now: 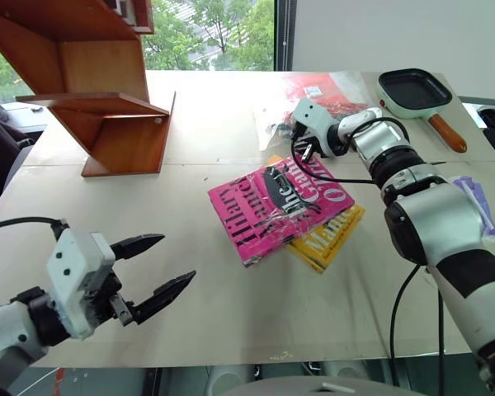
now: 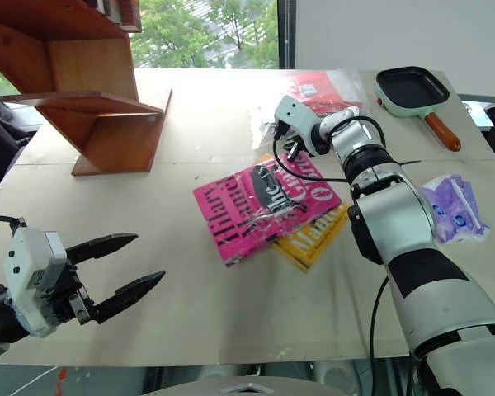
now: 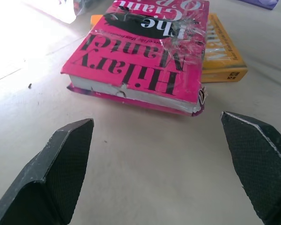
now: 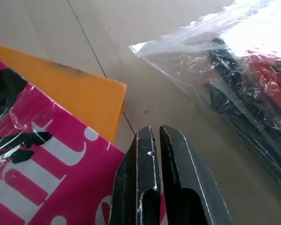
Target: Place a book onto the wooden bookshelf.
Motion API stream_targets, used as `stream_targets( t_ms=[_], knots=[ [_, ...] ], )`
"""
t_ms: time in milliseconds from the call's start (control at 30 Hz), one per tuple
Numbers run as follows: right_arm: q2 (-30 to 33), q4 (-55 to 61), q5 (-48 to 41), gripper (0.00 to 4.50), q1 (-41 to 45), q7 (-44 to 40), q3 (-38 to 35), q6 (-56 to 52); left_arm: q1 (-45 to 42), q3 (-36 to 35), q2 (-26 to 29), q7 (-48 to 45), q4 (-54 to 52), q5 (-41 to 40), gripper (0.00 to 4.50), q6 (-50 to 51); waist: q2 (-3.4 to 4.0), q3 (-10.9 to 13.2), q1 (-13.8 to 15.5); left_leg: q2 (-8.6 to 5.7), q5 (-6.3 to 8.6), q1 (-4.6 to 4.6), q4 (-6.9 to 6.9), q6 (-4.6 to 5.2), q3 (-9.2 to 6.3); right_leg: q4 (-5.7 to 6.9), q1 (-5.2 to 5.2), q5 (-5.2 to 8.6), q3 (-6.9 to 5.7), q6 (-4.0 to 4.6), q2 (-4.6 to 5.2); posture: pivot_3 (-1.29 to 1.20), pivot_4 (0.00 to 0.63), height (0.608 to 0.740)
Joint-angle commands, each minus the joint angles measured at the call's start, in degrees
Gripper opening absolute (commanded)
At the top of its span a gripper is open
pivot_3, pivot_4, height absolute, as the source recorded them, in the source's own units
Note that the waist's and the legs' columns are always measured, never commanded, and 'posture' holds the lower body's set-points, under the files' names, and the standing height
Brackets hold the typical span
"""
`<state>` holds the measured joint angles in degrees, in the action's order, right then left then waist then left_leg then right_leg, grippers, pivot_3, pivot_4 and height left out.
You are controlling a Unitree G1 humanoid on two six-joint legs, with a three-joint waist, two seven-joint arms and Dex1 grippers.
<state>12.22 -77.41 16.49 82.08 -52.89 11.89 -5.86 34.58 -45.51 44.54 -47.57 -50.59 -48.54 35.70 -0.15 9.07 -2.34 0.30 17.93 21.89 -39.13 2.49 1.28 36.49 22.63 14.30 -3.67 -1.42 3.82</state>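
- Your right hand [image 2: 285, 153] has its fingers pressed together and grips nothing. In the right wrist view the tips sit at the far corner of the book [image 2: 264, 210], just beside a clear plastic bag [image 4: 234, 70].
- The pink book lies flat on the bench [image 2: 198, 132], overlapping a yellow book [image 2: 313, 235] under its side nearer your right arm.
- Your left hand [image 1: 153, 272] hangs wide open and empty, at about 8 o'clock from the book, pointing at its near edge.
- Judged from here, use the closed right fingers as a stop or lever on that far corner, so the left hand can take the near edge.
- Grip deep; the glossy cover looks slippery.
- The wooden bookshelf [image 2: 91, 91] stands at about 10 o'clock from the book, well apart.
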Motion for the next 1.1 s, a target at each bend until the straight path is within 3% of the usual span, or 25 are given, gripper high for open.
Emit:
stream_targets(
  t_ms=[33,867,1000,1100],
  knots=[
    [1.2,0.3,1.0,0.04,0.8,-2.1,0.6,-0.4,0.4,-0.2,-0.3,-0.1,-1.1,-0.1,4.50,-1.1,-0.01,0.0,0.0,0.00,0.00,-0.01,0.00,0.00,0.00,0.01,0.00,0.00,0.00,0.00,0.00,0.00,0.150,0.740],
    [10.1,2.9,3.8,0.04,0.1,-15.4,4.4,-2.6,-7.8,7.4,3.9,-2.4,5.1,1.8,4.50,-0.9,0.06,0.0,-0.1,-0.01,0.00,0.04,0.01,0.00,0.01,-0.03,0.04,0.00,0.03,0.01,0.02,0.00,0.150,0.740],
    [10.1,3.3,3.4,0.04,0.0,-14.5,3.8,-2.3,-8.7,8.1,3.9,-2.5,5.5,2.0,4.50,-0.9,0.06,0.0,-0.1,0.00,0.00,0.04,0.01,0.00,0.02,-0.03,0.04,0.00,0.05,0.00,0.02,0.00,0.150,0.740],
    [9.6,3.1,2.4,0.04,0.9,-8.2,2.0,-1.3,-8.6,7.9,3.7,-2.6,5.4,2.3,4.50,-0.7,0.06,0.0,-0.1,0.00,0.00,0.04,0.01,0.00,0.02,-0.03,0.04,0.00,0.05,0.00,0.02,0.00,0.150,0.740]
  ],
)
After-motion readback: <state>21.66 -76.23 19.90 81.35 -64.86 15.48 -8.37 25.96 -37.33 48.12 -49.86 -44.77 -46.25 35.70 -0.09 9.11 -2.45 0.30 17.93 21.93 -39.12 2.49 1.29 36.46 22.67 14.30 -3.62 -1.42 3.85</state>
